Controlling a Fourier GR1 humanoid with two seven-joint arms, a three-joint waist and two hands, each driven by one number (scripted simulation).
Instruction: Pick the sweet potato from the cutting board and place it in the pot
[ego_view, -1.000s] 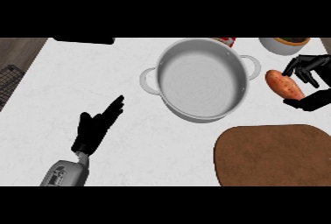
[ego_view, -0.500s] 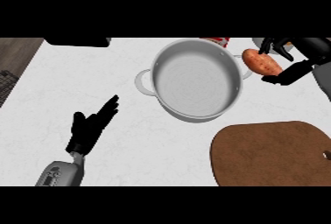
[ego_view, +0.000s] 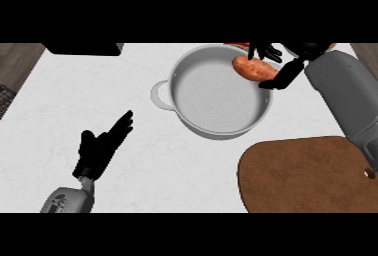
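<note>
Head view: the right hand (ego_view: 284, 62), fingers curled round the orange oblong sweet potato (ego_view: 255, 68), holds it over the far rim of the round grey metal pot (ego_view: 215, 95). Transport step; next, release inside. Left hand (ego_view: 100, 148) rests open on the white table (ego_view: 88, 90).

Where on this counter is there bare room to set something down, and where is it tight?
Bare counter lies between the pot and the left hand, and below the pot left of the cutting board. The board's top is bare too. It is crowded at the pot's far right rim, where the right hand holds the sweet potato.
</note>
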